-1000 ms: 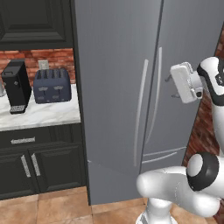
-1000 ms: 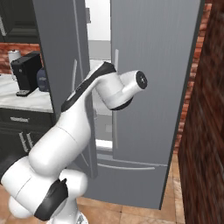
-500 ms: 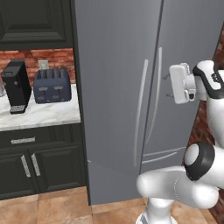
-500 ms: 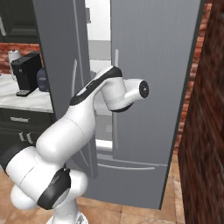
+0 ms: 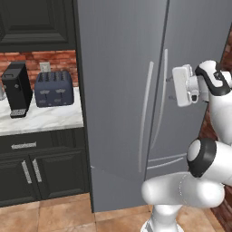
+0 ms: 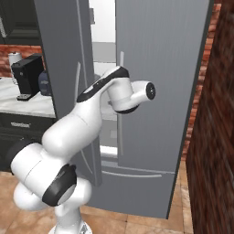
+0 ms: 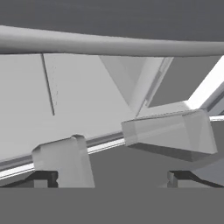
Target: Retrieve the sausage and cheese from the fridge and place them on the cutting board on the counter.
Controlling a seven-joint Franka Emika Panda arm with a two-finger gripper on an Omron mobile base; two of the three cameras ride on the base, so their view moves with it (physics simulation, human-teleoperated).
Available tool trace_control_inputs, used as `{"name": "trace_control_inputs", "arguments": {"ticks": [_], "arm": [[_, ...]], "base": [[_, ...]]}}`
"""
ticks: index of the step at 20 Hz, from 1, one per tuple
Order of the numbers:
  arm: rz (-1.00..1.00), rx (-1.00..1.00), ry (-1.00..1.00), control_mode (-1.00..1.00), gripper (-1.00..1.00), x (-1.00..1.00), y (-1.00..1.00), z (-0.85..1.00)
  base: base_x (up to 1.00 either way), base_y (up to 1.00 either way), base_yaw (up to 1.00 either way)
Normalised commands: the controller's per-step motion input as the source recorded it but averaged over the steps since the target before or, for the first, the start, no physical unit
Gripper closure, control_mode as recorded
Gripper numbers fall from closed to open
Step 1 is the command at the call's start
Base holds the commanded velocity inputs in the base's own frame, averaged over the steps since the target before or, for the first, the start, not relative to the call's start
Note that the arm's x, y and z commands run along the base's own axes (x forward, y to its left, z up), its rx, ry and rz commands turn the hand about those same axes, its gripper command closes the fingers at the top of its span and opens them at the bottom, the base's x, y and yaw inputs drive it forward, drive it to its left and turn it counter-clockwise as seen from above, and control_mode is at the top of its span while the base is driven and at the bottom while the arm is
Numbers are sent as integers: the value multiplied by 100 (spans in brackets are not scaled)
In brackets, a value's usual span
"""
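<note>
Since the earlier frames the white hand has edged a little toward the door of the tall grey steel fridge (image 5: 122, 90) and tipped more upright, while the arm's elbow has swung further right in the right base view. Its two-finger gripper (image 5: 171, 89) stands close to the long curved door handles (image 5: 146, 113), jaws spread wide with nothing between them. Seen from the hand, the two small dark fingertips (image 7: 43, 178) rise at the bottom, well apart, with pale grey fridge surfaces and a long rounded bar crossing above them. From the right base view the left fridge door stands ajar, and through the gap the white interior (image 6: 104, 50) with grey shelves shows behind the arm. Left of the fridge, the white marble countertop (image 5: 41, 118) with grey veins carries a black coffee machine (image 5: 17, 89) near its back edge and a dark blue-grey toaster (image 5: 54, 88) beside it, against the red brick wall.
</note>
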Motion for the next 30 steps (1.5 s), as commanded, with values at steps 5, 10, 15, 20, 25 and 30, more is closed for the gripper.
{"name": "trace_control_inputs", "arguments": {"ticks": [5,10,15,20,25,30], "arm": [[0,4,8,-100,-100,2,0,-22],[0,3,6,-100,-100,13,5,-41],[0,4,2,-100,-100,31,6,-34],[0,5,3,-100,-100,24,2,-36],[0,5,2,-100,-100,23,2,-7],[2,3,0,-100,-100,12,23,0]], "base": [[0,0,0],[0,0,0],[0,0,0],[0,0,0],[0,0,0],[0,0,0]]}}
